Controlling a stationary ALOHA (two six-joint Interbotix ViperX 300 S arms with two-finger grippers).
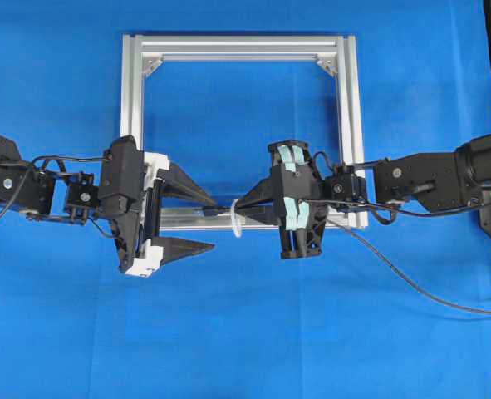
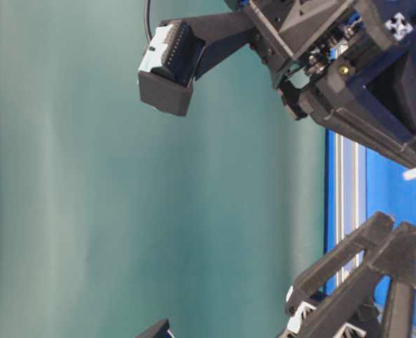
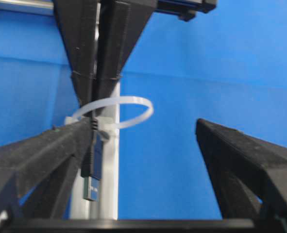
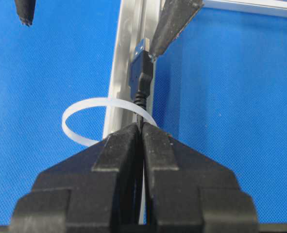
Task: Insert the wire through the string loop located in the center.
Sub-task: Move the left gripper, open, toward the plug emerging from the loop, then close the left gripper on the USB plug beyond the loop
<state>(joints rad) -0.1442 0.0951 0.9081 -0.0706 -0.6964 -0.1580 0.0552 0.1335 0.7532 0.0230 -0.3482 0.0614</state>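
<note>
The white string loop (image 1: 238, 226) stands on the near bar of the silver frame (image 1: 133, 100). My right gripper (image 1: 231, 206) is shut on the black wire (image 1: 419, 287) right at the loop. In the right wrist view the right gripper (image 4: 141, 127) pinches the wire, which runs on through the string loop (image 4: 68, 127) to its plug (image 4: 141, 68). In the left wrist view the plug (image 3: 91, 167) hangs on my side of the string loop (image 3: 133, 101). My left gripper (image 3: 144, 125) is open, one finger beside the plug, holding nothing.
The frame lies on a blue cloth, with the loop at the middle of its near bar. The wire trails off from the right arm to the right edge of the table. Both arms meet over the near bar (image 2: 345, 211).
</note>
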